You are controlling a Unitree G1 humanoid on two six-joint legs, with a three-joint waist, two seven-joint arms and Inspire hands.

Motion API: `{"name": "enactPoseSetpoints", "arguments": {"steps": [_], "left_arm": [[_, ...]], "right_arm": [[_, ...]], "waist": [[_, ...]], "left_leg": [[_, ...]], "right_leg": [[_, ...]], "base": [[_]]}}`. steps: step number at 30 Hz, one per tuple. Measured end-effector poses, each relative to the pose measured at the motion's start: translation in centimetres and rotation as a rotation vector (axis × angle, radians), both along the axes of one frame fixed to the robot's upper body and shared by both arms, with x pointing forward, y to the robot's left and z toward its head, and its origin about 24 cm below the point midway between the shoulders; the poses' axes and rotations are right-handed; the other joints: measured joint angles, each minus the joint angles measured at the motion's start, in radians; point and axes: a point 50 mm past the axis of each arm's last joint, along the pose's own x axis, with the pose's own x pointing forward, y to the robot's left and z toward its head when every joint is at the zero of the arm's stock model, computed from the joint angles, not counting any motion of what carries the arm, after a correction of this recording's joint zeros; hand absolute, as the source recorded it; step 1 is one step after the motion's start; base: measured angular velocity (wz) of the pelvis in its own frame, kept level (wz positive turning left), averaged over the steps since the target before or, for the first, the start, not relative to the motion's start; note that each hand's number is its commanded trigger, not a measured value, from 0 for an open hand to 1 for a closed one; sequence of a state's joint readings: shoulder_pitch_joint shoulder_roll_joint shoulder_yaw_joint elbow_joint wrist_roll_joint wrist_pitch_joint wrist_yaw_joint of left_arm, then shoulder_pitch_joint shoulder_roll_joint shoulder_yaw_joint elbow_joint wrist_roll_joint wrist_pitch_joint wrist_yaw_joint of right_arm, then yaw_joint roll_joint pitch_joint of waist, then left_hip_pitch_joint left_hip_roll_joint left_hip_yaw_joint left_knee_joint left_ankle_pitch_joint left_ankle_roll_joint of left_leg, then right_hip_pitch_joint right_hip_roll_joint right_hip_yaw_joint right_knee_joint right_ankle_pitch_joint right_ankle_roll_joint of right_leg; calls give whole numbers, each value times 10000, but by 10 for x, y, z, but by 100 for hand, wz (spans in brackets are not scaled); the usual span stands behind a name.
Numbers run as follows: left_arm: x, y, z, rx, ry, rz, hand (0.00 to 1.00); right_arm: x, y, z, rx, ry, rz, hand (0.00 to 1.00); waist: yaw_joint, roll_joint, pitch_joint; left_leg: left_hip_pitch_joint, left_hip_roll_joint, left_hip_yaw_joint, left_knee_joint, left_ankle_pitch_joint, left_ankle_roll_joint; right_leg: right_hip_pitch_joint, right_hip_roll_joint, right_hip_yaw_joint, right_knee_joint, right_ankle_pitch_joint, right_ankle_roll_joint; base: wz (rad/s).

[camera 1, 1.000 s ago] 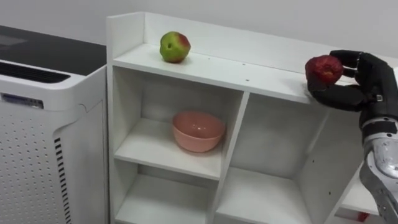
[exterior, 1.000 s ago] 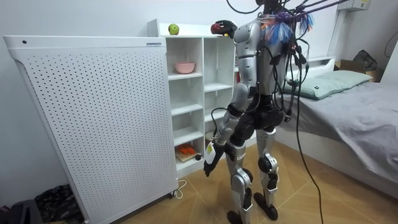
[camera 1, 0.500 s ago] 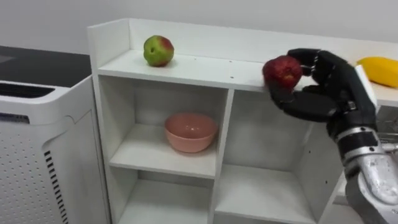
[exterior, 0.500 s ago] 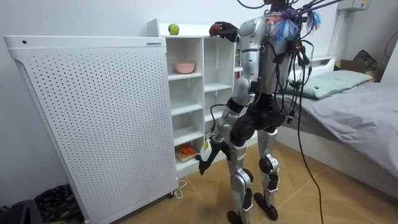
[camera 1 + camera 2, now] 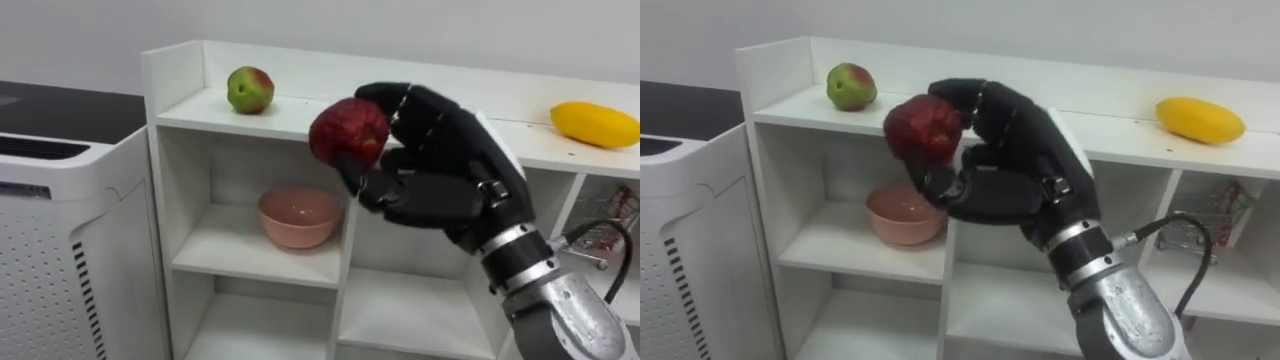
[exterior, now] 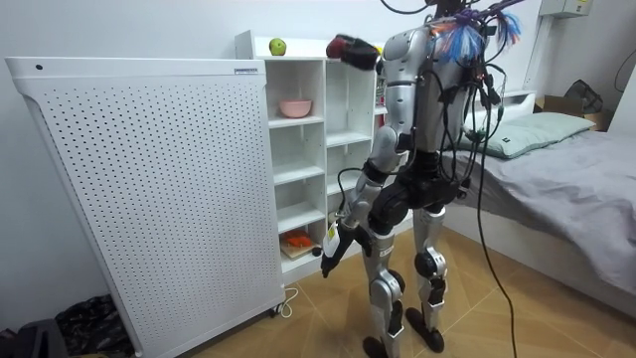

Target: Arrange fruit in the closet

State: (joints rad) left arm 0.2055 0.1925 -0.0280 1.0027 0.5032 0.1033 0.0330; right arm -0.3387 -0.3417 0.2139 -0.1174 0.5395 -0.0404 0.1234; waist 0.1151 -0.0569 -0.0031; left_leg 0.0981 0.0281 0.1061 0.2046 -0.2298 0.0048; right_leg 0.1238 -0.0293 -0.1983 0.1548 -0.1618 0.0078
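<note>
My right hand is raised in front of the white closet, its fingers curled round a dark red apple. The apple hangs just above the front edge of the top shelf. A green and red apple rests at the left end of that shelf. A yellow mango lies on the top shelf to the right. My left hand hangs low beside my thigh in the room view.
A pink bowl sits in the upper left compartment. A tall white perforated appliance stands against the closet's left side. A bed lies behind me at the room view's right.
My right hand has carried the red apple leftward along the top shelf's front, toward the green and red apple. The camera has also turned, bringing the mango further into view.
</note>
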Motion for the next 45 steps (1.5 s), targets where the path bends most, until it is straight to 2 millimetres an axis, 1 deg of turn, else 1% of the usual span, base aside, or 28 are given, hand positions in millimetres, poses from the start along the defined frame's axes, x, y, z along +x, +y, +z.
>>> {"name": "enactPoseSetpoints", "arguments": {"steps": [1, 2, 3, 4, 5, 7, 8, 9, 11, 12, 14, 16, 18, 19, 20, 21, 23, 25, 27, 28, 29, 31, 33, 35, 37, 38, 42, 45], "left_arm": [[0, 0, 0, -3, 20, -19, 0], [0, -1, 0, -31, 37, -44, 0], [0, -2, -1, -66, 32, -23, 0], [0, -4, -1, -137, 18, -26, 0], [2, -6, -2, -210, -3, -56, 0], [3, -9, -2, -286, -24, -181, 0], [5, -9, -3, -291, -8, -238, 0], [5, -10, -3, -265, 34, -280, 0], [6, -10, -3, -173, 18, -316, 0], [7, -10, -3, -144, -21, -315, 0], [13, -13, -4, -73, -204, -235, 0], [14, -14, -5, -171, -169, -8, 0], [16, -15, -5, -251, -210, 120, 0], [17, -16, -6, -366, -261, 252, 0], [17, -17, -6, -459, -292, 446, 0], [17, -17, -6, -498, -307, 564, 0], [14, -16, -7, -559, -228, 895, 0], [13, -16, -7, -560, -152, 933, 0], [12, -17, -8, -642, -140, 1172, 0], [11, -18, -8, -701, -112, 1239, 0], [11, -19, -9, -715, -77, 1195, 0], [11, -21, -9, -757, -53, 1209, 0], [11, -22, -9, -882, -91, 1526, 0], [10, -24, -10, -1133, -155, 2020, 0], [10, -25, -10, -1251, -221, 2312, 0], [13, -25, -9, -1335, -383, 2445, 0], [27, -28, -5, -1428, -1035, 2399, 0], [31, -30, -4, -1327, -1235, 2218, 0]], "right_arm": [[-1, 0, -8, -81, 272, 38, 100], [-2, -2, -24, -189, 944, 53, 100], [-2, -3, -33, -174, 1313, -14, 100], [-2, -5, -46, -132, 1918, -171, 100], [-2, -7, -56, -120, 2357, -307, 100], [0, -11, -67, -116, 2806, -510, 100], [1, -13, -73, -78, 3084, -677, 100], [2, -14, -77, -34, 3259, -766, 100], [2, -18, -99, 361, 4207, -1260, 100], [1, -20, -106, 499, 4511, -1365, 100], [0, -29, -131, 875, 5704, -1952, 100], [-2, -34, -143, 1184, 6295, -2427, 100], [-4, -41, -157, 1656, 6885, -2884, 100], [-6, -48, -168, 1844, 7351, -3269, 100], [-8, -55, -174, 2114, 7678, -3674, 100], [-9, -58, -175, 2306, 7755, -3826, 100], [-7, -66, -177, 3162, 7961, -4198, 100], [-5, -72, -182, 4081, 8379, -4603, 100], [-1, -76, -185, 4980, 8710, -4864, 100], [1, -77, -186, 5539, 8848, -4936, 100], [2, -77, -186, 6049, 8951, -4966, 100], [5, -77, -188, 6581, 9118, -5050, 100], [5, -78, -190, 7132, 9259, -5135, 100], [9, -79, -186, 8025, 9210, -5089, 100], [13, -82, -184, 8703, 9212, -5161, 100], [16, -85, -181, 9169, 9093, -5207, 100], [31, -100, -159, 10485, 8321, -5262, 100], [41, -107, -145, 10865, 7920, -5174, 100]], "waist": [[0, 21, 11], [-10, 83, 38], [-22, 122, 36], [-58, 204, 20], [-97, 305, 39], [-140, 392, 47], [-162, 477, 81], [-182, 504, 77], [-325, 532, 71], [-330, 526, 67], [-302, 529, 64], [-344, 544, 66], [-361, 609, 96], [-330, 646, 113], [-301, 730, 156], [-286, 773, 178], [-281, 894, 232], [-210, 913, 244], [-28, 919, 254], [89, 946, 282], [168, 936, 299], [221, 957, 354], [308, 967, 376], [312, 966, 396], [373, 964, 399], [423, 966, 398], [606, 964, 403], [676, 965, 411]], "left_leg": [[-7, -2, -1, 3, 0, 1], [-35, -6, -3, 5, 0, 8], [-72, -6, -5, 4, -5, 16], [-200, -6, -4, 7, -9, 23], [-317, -7, 1, 27, 4, 42], [-538, -13, 1, 103, 23, 65], [-656, -11, 3, 162, 27, 70], [-709, -9, 3, 181, 33, 75], [-938, -7, -30, 255, 52, 75], [-1028, -4, -32, 315, 52, 76], [-1407, 12, -46, 558, 55, 81], [-1798, 9, -115, 743, 55, 94], [-2122, 1, -180, 992, 62, 107], [-2314, 21, -264, 1121, 49, 130], [-2557, 22, -277, 1250, 46, 158], [-2724, 22, -287, 1295, 39, 172], [-3348, -45, -259, 1392, 93, 269], [-3704, -107, -197, 1430, 212, 334], [-4078, -143, -86, 1566, 267, 370], [-4326, -155, -43, 1704, 271, 378], [-4562, -210, -28, 1811, 291, 406], [-4919, -257, -32, 2061, 299, 420], [-5372, -278, -29, 2396, 279, 448], [-6127, -362, -46, 2852, 247, 489], [-6604, -406, -56, 3114, 247, 490], [-6980, -417, -56, 3330, 245, 493], [-8079, -467, -67, 3967, 243, 496], [-8550, -481, -63, 4298, 223, 494]], "right_leg": [[-7, -1, 8, 2, 2, 2], [-37, -3, 12, 6, 14, 2], [-71, -4, 8, 9, 20, 2], [-202, -7, 7, 43, 38, 0], [-329, -13, 10, 77, 61, -7], [-569, -36, -1, 197, 62, -9], [-705, -44, 8, 268, 69, -18], [-773, -48, 5, 319, 69, -17], [-955, -54, -55, 330, 76, -29], [-1006, -59, -82, 349, 76, -29], [-1301, -79, -127, 468, 81, -38], [-1633, -116, -197, 597, 81, -38], [-1895, -153, -263, 706, 81, -39], [-2065, -187, -308, 809, 81, -38], [-2323, -224, -337, 942, 80, -37], [-2505, -243, -333, 1063, 79, -35], [-3291, -399, -397, 1544, 55, -43], [-3814, -537, -436, 1860, 42, -55], [-4340, -618, -318, 2206, 10, -81], [-4636, -635, -209, 2390, 4, -93], [-4949, -741, -210, 2674, -63, -122], [-5333, -889, -248, 3008, -168, -163], [-5776, -968, -230, 3369, -339, -179], [-6571, -1183, -242, 4007, -588, -193], [-7067, -1296, -241, 4366, -678, -229], [-7429, -1411, -260, 4611, -729, -267], [-8522, -1544, -249, 5434, -960, -322], [-8995, -1649, -265, 5860, -1082, -401]], "base": [[0], [0], [0], [0], [0], [0], [0], [0], [6], [9], [3], [8], [13], [10], [7], [0], [-5], [-2], [-13], [-12], [-5], [11], [17], [22], [14], [12], [18], [14]]}}
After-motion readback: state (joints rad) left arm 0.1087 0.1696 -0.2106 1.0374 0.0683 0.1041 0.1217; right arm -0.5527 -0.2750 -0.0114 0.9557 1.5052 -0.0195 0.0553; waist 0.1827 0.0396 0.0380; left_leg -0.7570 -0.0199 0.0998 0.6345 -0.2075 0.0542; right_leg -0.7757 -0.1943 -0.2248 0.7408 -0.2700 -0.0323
